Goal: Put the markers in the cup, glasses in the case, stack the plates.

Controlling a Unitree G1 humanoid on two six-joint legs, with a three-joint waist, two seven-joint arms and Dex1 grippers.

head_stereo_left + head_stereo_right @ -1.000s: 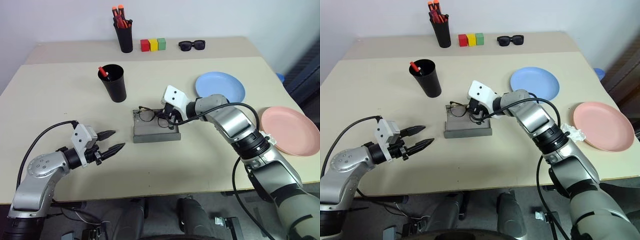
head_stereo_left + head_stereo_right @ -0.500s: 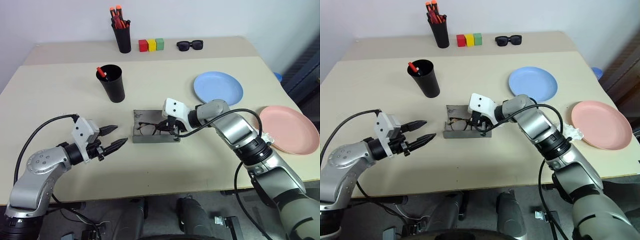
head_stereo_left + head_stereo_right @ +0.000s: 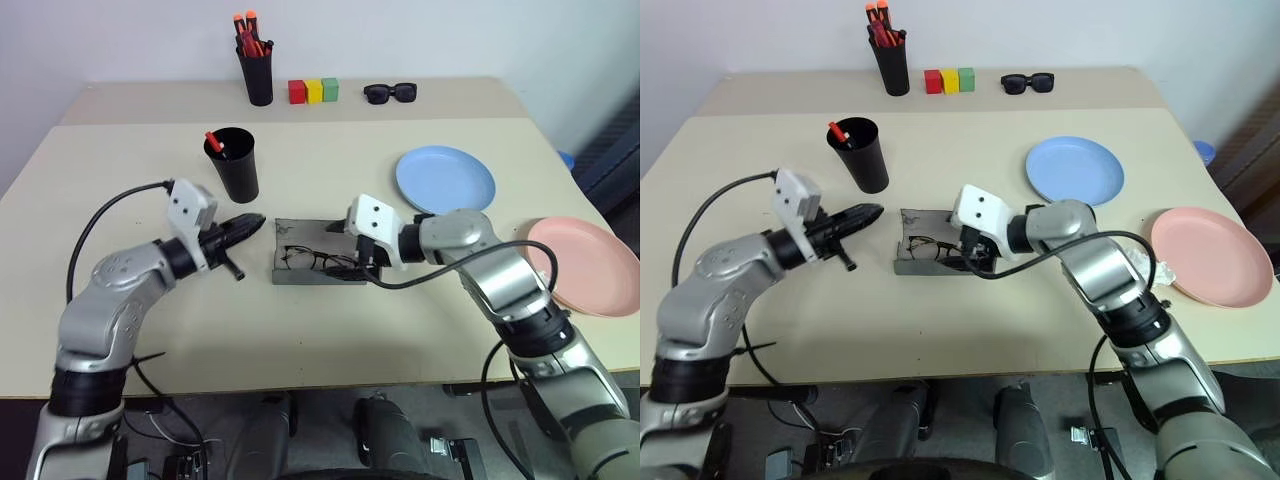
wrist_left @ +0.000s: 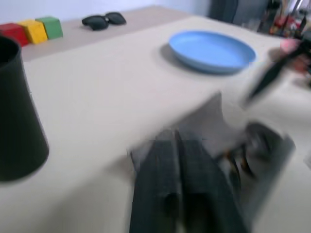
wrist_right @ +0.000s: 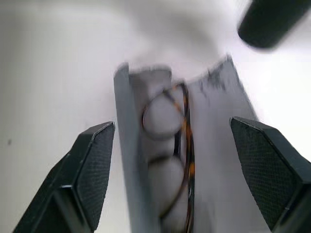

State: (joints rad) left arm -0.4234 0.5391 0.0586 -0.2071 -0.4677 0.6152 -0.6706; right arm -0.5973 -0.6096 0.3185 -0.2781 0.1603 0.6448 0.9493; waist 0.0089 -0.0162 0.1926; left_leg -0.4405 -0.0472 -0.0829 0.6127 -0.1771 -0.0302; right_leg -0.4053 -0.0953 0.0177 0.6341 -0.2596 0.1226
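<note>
On the beige table (image 3: 420,330) against a white wall (image 3: 450,35) (blue plate (image 3: 445,180) beyond), the glasses (image 3: 315,260) lie in the open case (image 3: 300,277) just ahead of the right gripper (image 3: 362,266), fingers spread. The left gripper (image 3: 240,226), fingers together, points at the case.
</note>
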